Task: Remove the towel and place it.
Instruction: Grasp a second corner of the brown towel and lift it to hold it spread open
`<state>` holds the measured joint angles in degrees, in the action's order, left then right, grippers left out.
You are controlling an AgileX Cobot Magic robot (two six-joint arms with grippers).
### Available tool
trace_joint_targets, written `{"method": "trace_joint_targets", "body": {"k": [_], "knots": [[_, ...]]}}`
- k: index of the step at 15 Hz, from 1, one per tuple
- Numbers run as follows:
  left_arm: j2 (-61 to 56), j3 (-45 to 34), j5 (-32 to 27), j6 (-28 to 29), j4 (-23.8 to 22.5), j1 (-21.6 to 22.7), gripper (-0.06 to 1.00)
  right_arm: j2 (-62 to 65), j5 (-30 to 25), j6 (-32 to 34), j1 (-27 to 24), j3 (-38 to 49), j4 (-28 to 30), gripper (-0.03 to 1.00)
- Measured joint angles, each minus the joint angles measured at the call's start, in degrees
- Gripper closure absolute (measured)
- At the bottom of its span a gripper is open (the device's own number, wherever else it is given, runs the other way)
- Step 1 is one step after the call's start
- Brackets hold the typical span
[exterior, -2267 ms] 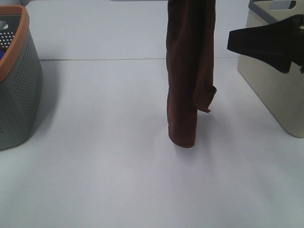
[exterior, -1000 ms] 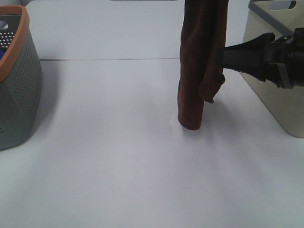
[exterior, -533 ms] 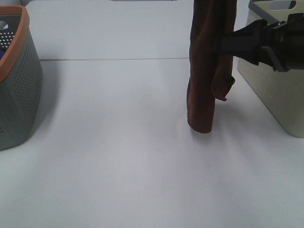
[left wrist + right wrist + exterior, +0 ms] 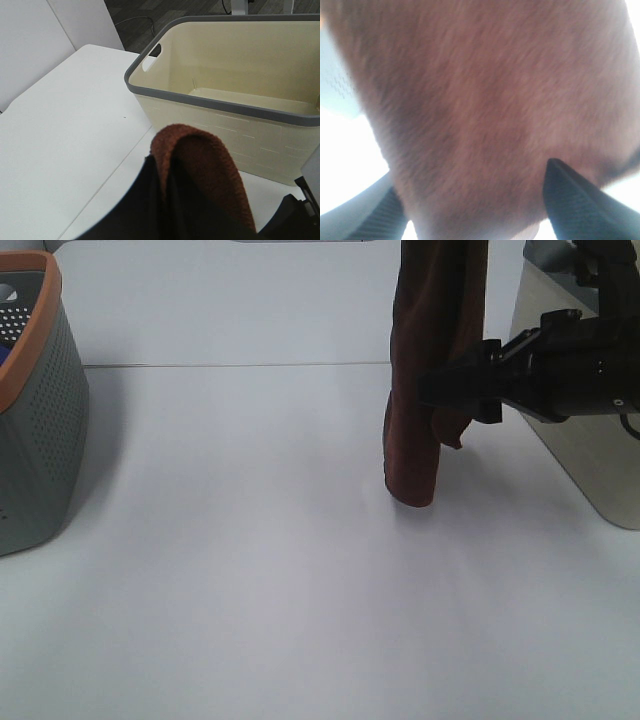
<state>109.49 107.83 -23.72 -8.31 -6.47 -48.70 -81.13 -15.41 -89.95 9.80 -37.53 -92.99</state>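
Note:
The dark reddish-brown towel (image 4: 425, 360) hangs in a long vertical bundle from above the exterior view's top edge. Its low end is at or just above the white table (image 4: 250, 570). My left gripper (image 4: 207, 217) is shut on the towel's top fold (image 4: 200, 160), with dark fingers on both sides of it. My right gripper (image 4: 432, 392) reaches in from the right at mid-height of the hanging towel. In the right wrist view its two dark fingertips (image 4: 570, 200) stand wide apart, with the towel (image 4: 480, 110) filling the space between and beyond them.
A grey perforated basket with an orange rim (image 4: 40, 410) stands at the table's left edge. A cream basket with a grey rim (image 4: 590, 460) stands at the right, behind my right arm. It looks empty in the left wrist view (image 4: 225, 115).
The hanging towel has shifted to the right. My right gripper has moved left and down from in front of the cream basket until its fingertips reach the towel.

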Motion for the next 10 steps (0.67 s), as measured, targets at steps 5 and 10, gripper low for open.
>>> {"method": "trace_joint_targets", "body": {"k": [5,10], "knots": [[0.00,0.00,0.00,0.00,-0.11,0.00,0.93,0.00,6.02,5.10,0.00,0.00,9.91,0.53],[0.00,0.00,0.00,0.11,-0.17,0.00,0.93,-1.43,9.11,5.16,0.00,0.00,10.37,0.70]]}}
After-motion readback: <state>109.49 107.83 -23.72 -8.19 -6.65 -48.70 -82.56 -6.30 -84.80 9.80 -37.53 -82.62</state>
